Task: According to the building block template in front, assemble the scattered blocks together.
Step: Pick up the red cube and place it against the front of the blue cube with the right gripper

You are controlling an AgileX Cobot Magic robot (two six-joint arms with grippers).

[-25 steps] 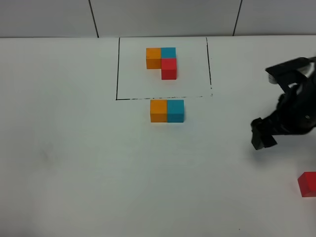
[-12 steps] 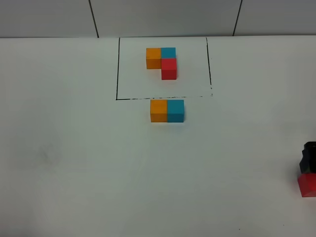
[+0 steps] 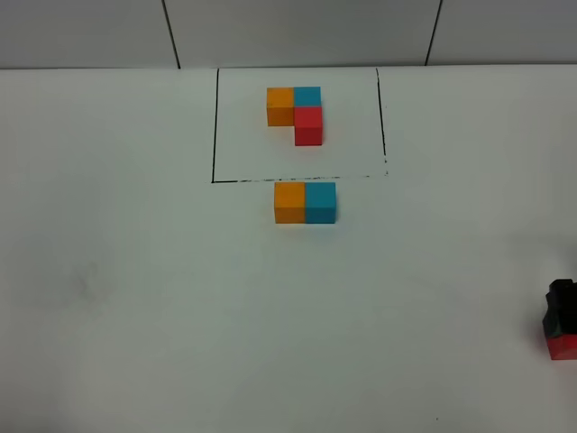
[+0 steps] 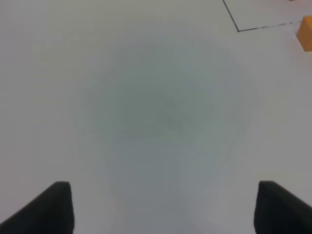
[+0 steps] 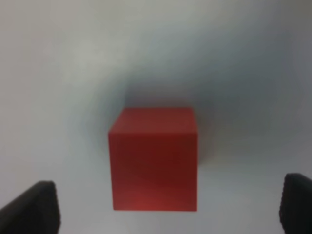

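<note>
We straddle the red cube (image 5: 153, 158), lower right, with the right gripper (image 5: 170, 204) released; next we clench and carry it below the blue cube (image 3: 320, 202).

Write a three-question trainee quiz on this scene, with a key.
1. True or false: below the frame, the loose orange cube and blue cube touch side by side.
2. Where is the loose red cube? A) against the blue cube; B) under the open right gripper; C) inside the frame.
3. Fill in: in the template, red sits below the ____ cube.
Key: 1 true; 2 B; 3 blue.
</note>
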